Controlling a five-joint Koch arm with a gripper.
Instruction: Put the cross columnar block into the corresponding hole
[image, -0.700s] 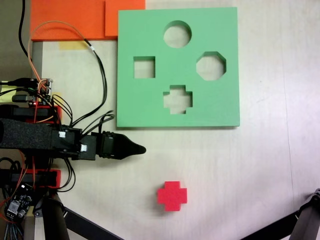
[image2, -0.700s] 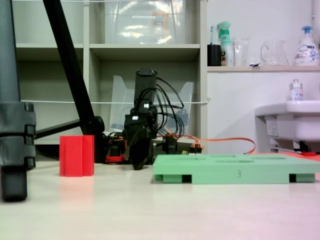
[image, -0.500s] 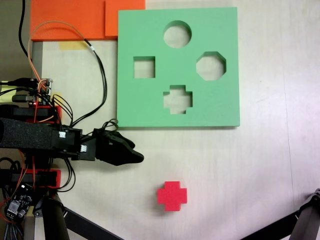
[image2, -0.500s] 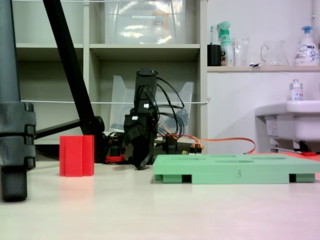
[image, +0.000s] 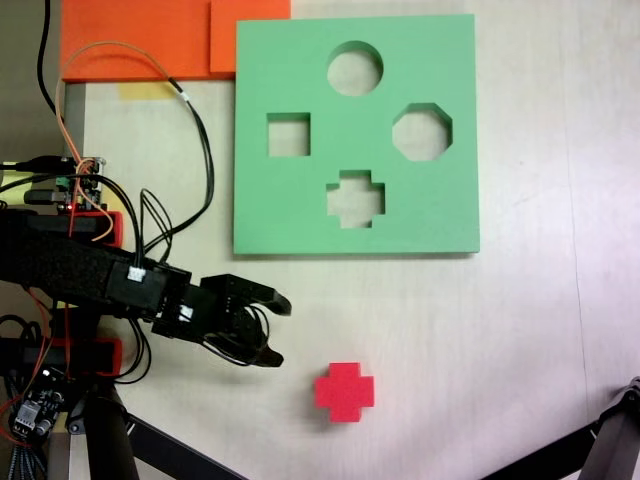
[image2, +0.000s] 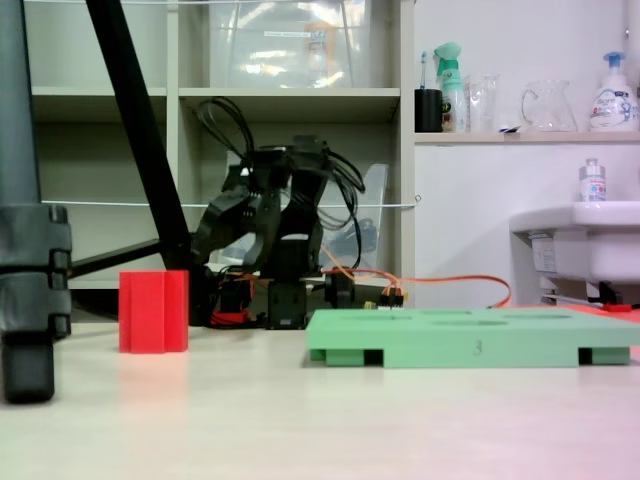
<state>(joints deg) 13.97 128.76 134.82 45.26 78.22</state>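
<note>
The gripper (image: 277, 330) hangs with its jaws spread and nothing between them, one tip pointing right and the other curling down toward the lower right in the top-down fixed view; in the low side-on fixed view the gripper (image2: 222, 225) sits raised above the surface (image: 520, 330) at the end of the folded arm (image2: 285, 210). Just to its lower right, apart from it, the red cross block (image: 345, 391) stands alone on the surface, upright on one end as the side view shows the block (image2: 153, 311). Farther up lies the green board (image: 300, 200), with the cross hole (image: 355, 198) near its lower edge and open (the square, round and octagonal cutouts sit around it). The step in hand looks like the reach for the block, so the arm should carry the open jaws past the block's near side, centre them over it and come down so the tips close on two opposite arms of the cross rather than on a corner. A low, square grip should keep the block from tipping and leave its outline aligned for turning to match the hole.
</note>
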